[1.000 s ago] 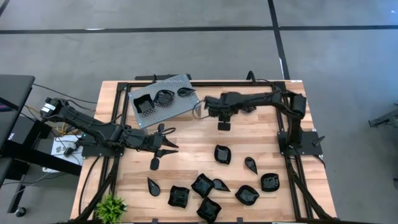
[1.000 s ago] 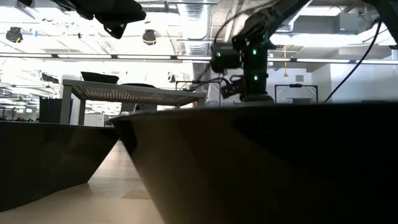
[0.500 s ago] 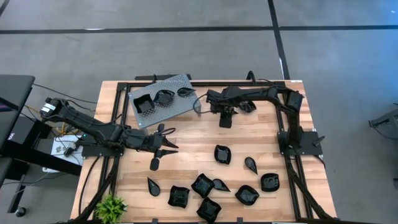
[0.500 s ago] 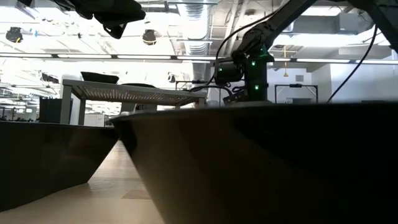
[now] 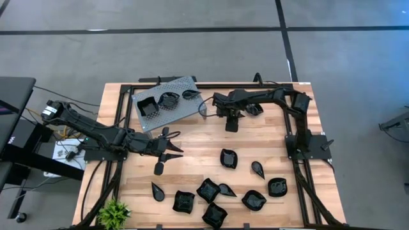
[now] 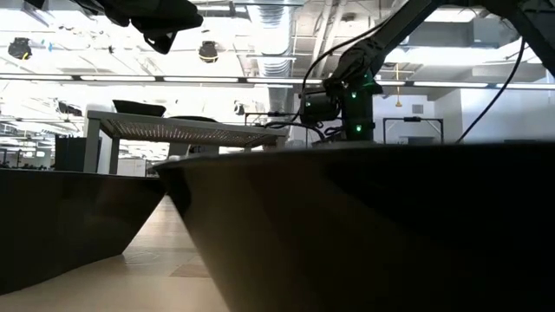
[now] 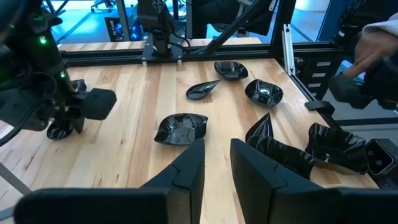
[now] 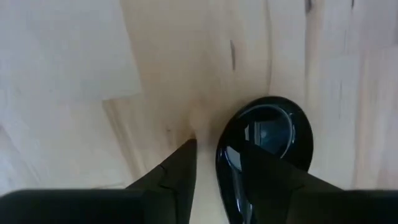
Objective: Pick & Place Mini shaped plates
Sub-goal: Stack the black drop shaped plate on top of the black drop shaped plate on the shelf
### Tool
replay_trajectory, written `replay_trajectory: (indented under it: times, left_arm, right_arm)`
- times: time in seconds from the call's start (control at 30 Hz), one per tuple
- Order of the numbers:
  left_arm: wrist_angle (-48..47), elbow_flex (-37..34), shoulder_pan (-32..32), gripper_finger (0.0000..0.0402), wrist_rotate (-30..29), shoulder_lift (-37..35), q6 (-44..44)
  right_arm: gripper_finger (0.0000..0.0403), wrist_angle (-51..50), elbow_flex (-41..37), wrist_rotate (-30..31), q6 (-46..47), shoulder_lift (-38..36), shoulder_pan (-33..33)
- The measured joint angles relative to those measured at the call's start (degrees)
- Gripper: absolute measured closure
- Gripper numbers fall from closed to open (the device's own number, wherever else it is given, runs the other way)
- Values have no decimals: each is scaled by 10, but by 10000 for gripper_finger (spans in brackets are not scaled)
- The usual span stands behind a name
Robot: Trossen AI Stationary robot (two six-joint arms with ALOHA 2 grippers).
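Note:
The mini shaped plates are small glossy black dishes. Three sit in the grey perforated tray [image 5: 167, 102] at the table's far left. Several lie on the near half of the table [image 5: 211, 191], one lies apart [image 5: 158, 168], and one more [image 5: 228, 158] is near the middle. My right gripper [image 5: 231, 121] points down just right of the tray and is closing on a small teardrop plate [image 8: 267, 134]. My left gripper [image 5: 177, 144] hovers over the table's left half, fingers slightly open [image 7: 217, 146], touching nothing. My right gripper straddles the teardrop plate's rim [image 8: 225, 163] with the two fingers from above. One finger [image 8: 273, 174] lies over the plate's hollow and the other [image 8: 180, 165] stands outside. The plate's round end [image 8: 273, 127] sticks out past the fingertips. It rests on the wood.
The tray stands on legs above the wood [image 6: 186, 130]. Black frame rails [image 5: 211, 85] run along the table's edges. A small green plant [image 5: 114, 213] sits at the near left corner. A person's hand [image 7: 379, 43] shows beyond the table. Bare wood lies between tray and plates.
My right gripper has moved a little toward the table's far edge and lowered toward the wood beside the tray. The left arm and the loose plates have kept still.

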Motion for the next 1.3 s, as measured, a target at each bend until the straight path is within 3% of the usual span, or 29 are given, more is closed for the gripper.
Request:
replay_trajectory:
  times: [0.1,0.3,0.53,0.8,1.07,1.3]
  left_arm:
    - [0,0,0,324,0,0,0]
    - [0,0,0,324,0,0,2]
    - [-1,0,0,324,0,0,2]
    - [-9,0,0,324,0,0,-11]
    - [-84,0,-1,324,0,-19,-30]
    - [-96,0,-6,324,0,-63,-30]
  right_arm:
    - [306,1,-1,1,0,1,-2]
    - [392,0,-1,3,-2,-1,0]
    - [397,-85,31,4,53,-24,25]
    - [400,-132,94,3,158,-93,118]
    - [400,-20,151,39,186,-134,203]
    - [402,87,229,83,93,-120,187]
